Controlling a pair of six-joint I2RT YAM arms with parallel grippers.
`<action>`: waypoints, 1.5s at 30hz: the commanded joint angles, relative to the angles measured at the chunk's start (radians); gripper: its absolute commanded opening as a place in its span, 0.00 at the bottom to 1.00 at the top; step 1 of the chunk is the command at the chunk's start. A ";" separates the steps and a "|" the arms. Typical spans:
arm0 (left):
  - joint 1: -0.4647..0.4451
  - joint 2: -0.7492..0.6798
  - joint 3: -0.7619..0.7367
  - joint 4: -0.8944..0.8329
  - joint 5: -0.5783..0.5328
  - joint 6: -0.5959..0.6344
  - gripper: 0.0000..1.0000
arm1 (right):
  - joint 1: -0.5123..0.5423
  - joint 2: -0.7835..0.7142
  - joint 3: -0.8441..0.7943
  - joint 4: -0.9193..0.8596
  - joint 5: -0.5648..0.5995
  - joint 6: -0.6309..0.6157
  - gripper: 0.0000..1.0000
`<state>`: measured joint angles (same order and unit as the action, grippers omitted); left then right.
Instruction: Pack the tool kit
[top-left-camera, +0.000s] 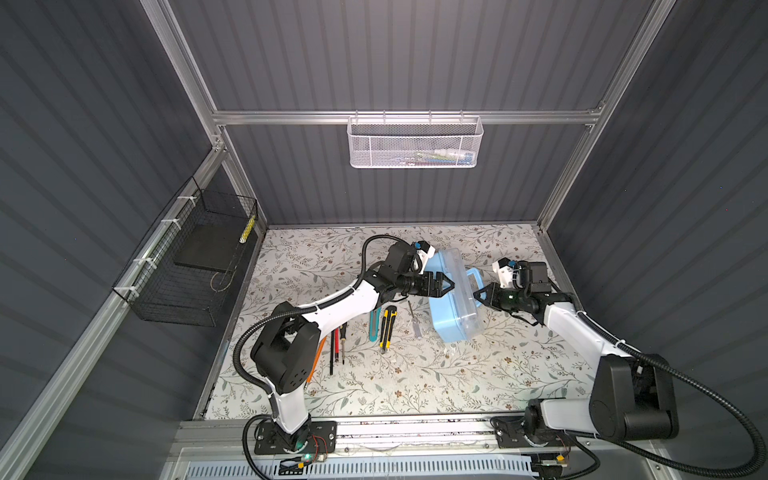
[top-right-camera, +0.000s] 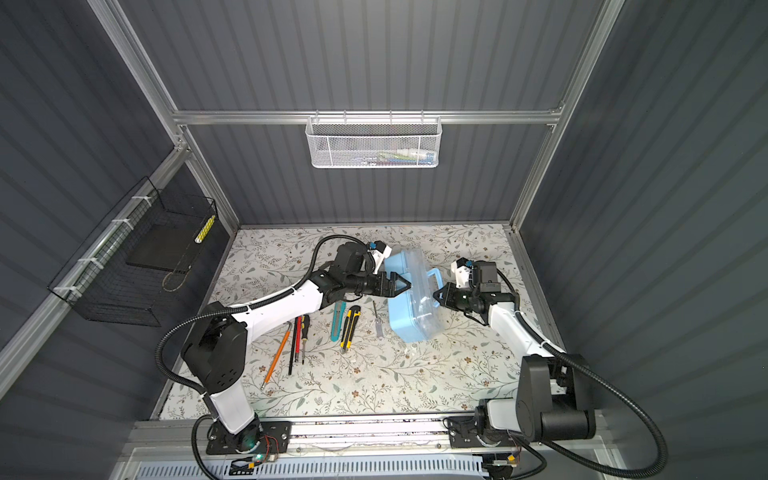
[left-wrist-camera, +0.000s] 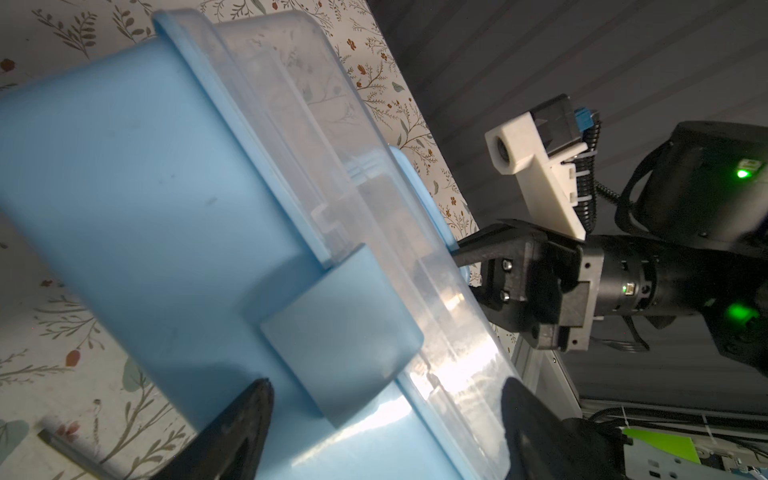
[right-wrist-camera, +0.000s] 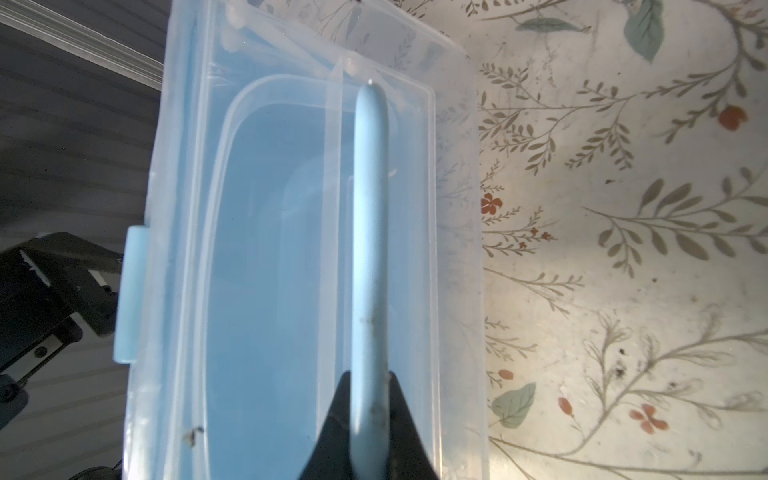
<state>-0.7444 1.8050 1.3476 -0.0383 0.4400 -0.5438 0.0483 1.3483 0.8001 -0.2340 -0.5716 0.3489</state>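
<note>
My right arm reaches in low, and the right hand (top-left-camera: 476, 296) is clenched on the blue handle (right-wrist-camera: 371, 228) of the light-blue tool box (top-left-camera: 451, 309). The box stands tipped on its side on the worktop (top-left-camera: 415, 374). My left arm stretches across, the left hand (top-left-camera: 450, 284) spread wide either side of the latch (left-wrist-camera: 332, 332).

One light-blue box (top-right-camera: 401, 324), two utility knives (top-right-camera: 337, 322) (top-right-camera: 350, 328), two baskets (top-right-camera: 372, 143) (top-right-camera: 124, 270).
</note>
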 joint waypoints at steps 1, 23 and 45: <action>-0.006 0.032 0.018 -0.053 0.022 -0.011 0.86 | 0.021 -0.025 0.025 -0.019 0.003 -0.016 0.00; -0.063 0.110 0.090 0.252 0.175 -0.118 0.75 | 0.186 -0.010 0.120 -0.120 0.303 -0.110 0.00; -0.067 0.067 0.207 0.234 0.175 -0.080 0.73 | 0.228 0.045 0.129 -0.198 0.514 -0.163 0.00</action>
<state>-0.7586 1.9301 1.4761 0.0978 0.5053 -0.6548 0.2306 1.3617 0.9260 -0.4210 -0.0750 0.2947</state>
